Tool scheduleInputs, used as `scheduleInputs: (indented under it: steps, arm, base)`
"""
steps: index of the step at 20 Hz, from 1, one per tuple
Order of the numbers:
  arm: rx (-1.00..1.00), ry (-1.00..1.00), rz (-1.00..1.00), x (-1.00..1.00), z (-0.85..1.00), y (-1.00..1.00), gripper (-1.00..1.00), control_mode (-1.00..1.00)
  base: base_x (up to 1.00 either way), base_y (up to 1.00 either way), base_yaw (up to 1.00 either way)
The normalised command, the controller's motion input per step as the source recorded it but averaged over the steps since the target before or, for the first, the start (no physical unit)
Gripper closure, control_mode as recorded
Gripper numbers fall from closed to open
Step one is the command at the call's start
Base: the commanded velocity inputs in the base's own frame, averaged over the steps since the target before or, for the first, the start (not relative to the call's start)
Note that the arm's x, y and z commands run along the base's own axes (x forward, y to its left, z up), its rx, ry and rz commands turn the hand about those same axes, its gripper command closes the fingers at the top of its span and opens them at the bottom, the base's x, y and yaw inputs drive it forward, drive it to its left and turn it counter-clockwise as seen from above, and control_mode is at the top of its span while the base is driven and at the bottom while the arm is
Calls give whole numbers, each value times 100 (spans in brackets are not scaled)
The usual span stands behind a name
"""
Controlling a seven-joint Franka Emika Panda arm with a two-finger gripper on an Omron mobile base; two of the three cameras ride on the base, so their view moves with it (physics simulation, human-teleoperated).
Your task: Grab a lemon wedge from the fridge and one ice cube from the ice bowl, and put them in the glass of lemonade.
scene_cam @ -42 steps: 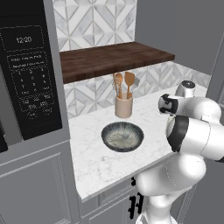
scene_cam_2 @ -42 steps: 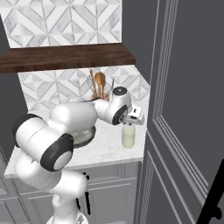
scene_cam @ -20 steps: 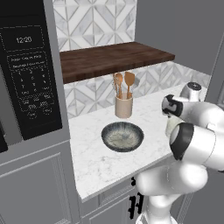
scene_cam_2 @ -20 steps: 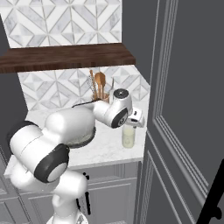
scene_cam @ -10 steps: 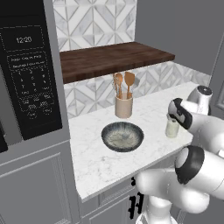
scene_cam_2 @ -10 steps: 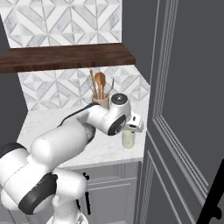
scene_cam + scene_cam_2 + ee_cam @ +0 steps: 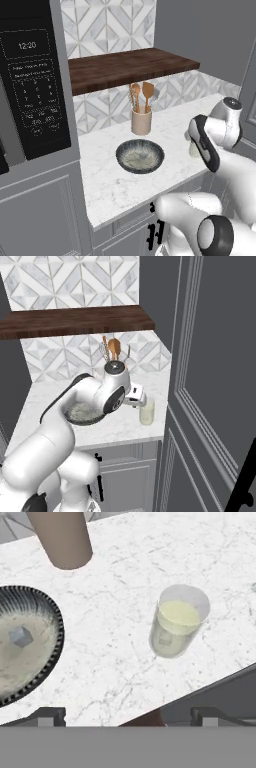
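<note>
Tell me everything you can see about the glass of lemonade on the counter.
The glass of lemonade is a small, straight, clear tumbler, holding pale yellow liquid up to near its rim. A small pale cube shows inside near the bottom. It stands upright on the white marbled counter, near the front edge, apart from the ice bowl and the beige crock. Nothing touches it.

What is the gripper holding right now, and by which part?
Nothing. The gripper is open above the counter, with bare marble between its fingertips; the glass of lemonade and the ice bowl both stand apart from it.
</note>
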Motion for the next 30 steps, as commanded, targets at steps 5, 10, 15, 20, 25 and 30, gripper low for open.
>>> scheduleInputs:
  steps: [5, 10, 15, 20, 25, 30]
  arm:
    - [0, 1, 0, -13, 50, 77, -100, -100]
    - [1, 0, 0, -27, 24, 55, -100, -100]
    - [1, 6, 0, -100, 45, -3, -100, -100]
    - [0, 10, 0, -100, 1, -1, -100, -100]
    - [0, 0, 0, -26, 0, 1, -100, -100]
    - [0, 0, 0, 0, 0, 0, -100, -100]
  base:
    - [0, 0, 0]
    - [0, 0, 0]
    - [0, 0, 0]
    - [0, 0, 0]
    - [0, 0, 0]
    - [0, 0, 0]
